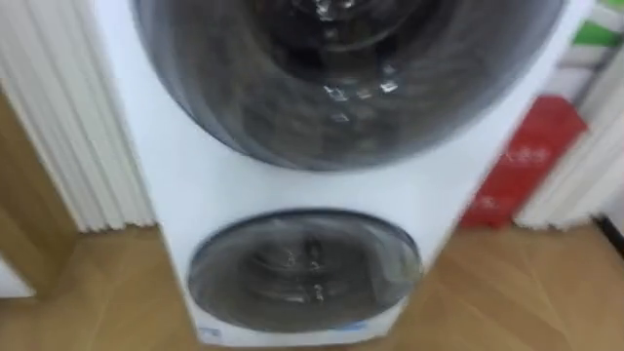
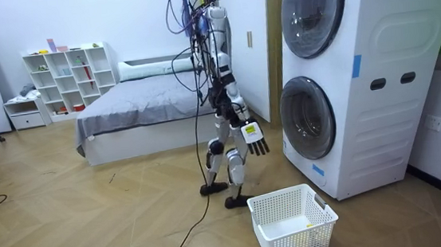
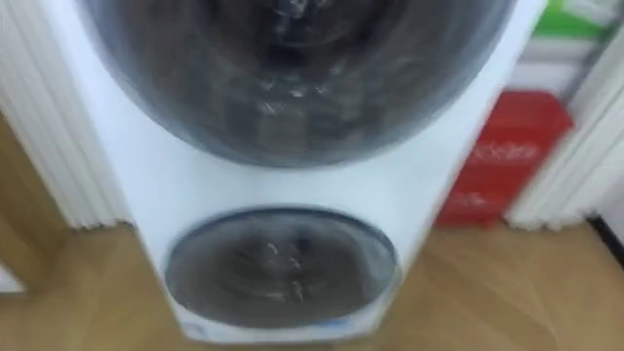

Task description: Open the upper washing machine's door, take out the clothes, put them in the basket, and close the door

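Basket [image 2: 293, 221] by washing machine [image 2: 361, 79] front edge | right hand [image 2: 256, 143] fingers straight, empty

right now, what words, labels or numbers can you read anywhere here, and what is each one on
No text can be read as it stands.
Red box beside the washing machine: pale print, too blurred to read.
Blue sticker on the machine's side, room view: too small to read.
Blue label low on that side: too small to read.
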